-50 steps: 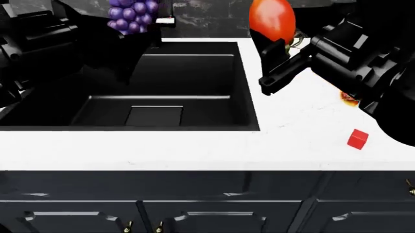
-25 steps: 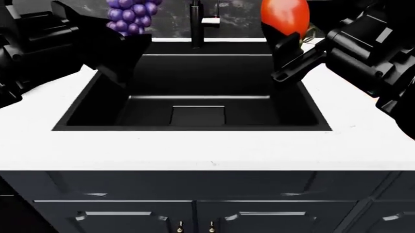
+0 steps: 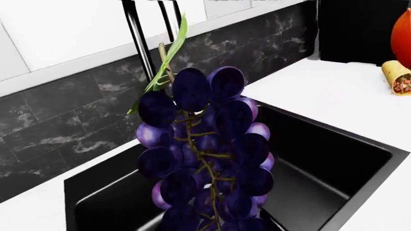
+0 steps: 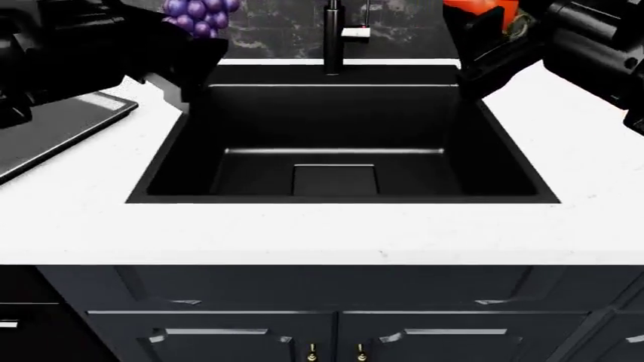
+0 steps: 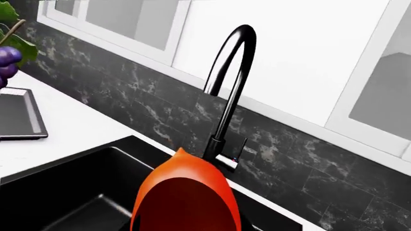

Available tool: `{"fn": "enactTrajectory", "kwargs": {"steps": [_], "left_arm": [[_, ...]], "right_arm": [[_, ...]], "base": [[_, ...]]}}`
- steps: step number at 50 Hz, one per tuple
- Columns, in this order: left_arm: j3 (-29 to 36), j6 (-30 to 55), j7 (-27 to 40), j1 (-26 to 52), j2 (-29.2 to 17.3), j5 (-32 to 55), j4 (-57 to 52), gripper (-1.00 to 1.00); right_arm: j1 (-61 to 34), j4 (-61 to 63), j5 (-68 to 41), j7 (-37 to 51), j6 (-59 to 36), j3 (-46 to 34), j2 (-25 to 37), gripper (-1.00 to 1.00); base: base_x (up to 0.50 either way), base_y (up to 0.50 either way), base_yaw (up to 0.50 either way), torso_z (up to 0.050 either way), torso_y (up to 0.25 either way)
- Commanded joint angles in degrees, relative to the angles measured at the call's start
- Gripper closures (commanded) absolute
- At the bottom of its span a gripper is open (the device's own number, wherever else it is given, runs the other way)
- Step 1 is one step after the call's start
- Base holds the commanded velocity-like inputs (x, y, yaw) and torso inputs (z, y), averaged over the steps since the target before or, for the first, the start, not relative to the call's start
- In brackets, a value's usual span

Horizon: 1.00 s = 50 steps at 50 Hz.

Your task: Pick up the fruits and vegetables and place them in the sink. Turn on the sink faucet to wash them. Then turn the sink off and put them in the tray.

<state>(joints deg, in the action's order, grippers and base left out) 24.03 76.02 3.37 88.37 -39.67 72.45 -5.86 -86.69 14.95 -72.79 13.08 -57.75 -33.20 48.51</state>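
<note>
While the left pincer [image 4: 186,56] grips the grapes [image 4: 196,15] and the right pincer [image 4: 483,45] the tomato [image 4: 481,6], both flanking the sink [image 4: 342,136], release each low and central, avoiding bruising.

The sink [image 4: 191,136] looks matt black, the faucet [image 5: 228,91] glossy black, the counter [image 4: 302,234] smooth white stone, and the grapes [image 3: 205,159] and tomato [image 5: 183,197] shiny.

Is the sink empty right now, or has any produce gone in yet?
Empty. The sink shows only its bare floor; grapes and tomato are both held above the rim.
</note>
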Motion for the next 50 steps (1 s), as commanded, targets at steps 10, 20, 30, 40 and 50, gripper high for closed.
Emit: {"fn": "enactTrajectory", "kwargs": {"steps": [10,20,30,40,50], "left_arm": [[21.42,-1.49,-18.37,16.40,2.72,-18.61,13.92,1.00],[24.34,-1.16,-20.65,17.50,1.97,-19.73,13.37,1.00],[23.71,2.35,-19.77,15.83,-0.87,-16.33,8.44,1.00],[22.78,3.77,-18.96,15.14,-1.45,-13.89,6.10,1.00],[22.96,3.51,-19.12,14.42,-1.69,-13.05,5.43,1.00]], "right_arm": [[-14.68,-13.09,5.63,-11.61,-10.74,-7.53,-1.87,1.00],[-16.15,-13.58,6.24,-13.01,-12.15,-9.15,-2.37,1.00],[-14.27,-12.16,4.41,-12.11,-13.17,-9.16,-1.53,1.00],[-11.63,-9.58,0.62,-9.91,-14.57,-8.15,-0.19,1.00],[-11.03,-8.80,-0.87,-9.28,-14.75,-7.78,-0.14,1.00]], "base": [[0.14,0.00,0.00,0.000,0.000],[0.27,0.00,0.00,0.000,0.001],[0.30,0.00,0.00,0.000,0.002],[0.32,0.00,0.00,0.001,0.001],[0.31,0.01,0.00,0.000,0.001]]}}
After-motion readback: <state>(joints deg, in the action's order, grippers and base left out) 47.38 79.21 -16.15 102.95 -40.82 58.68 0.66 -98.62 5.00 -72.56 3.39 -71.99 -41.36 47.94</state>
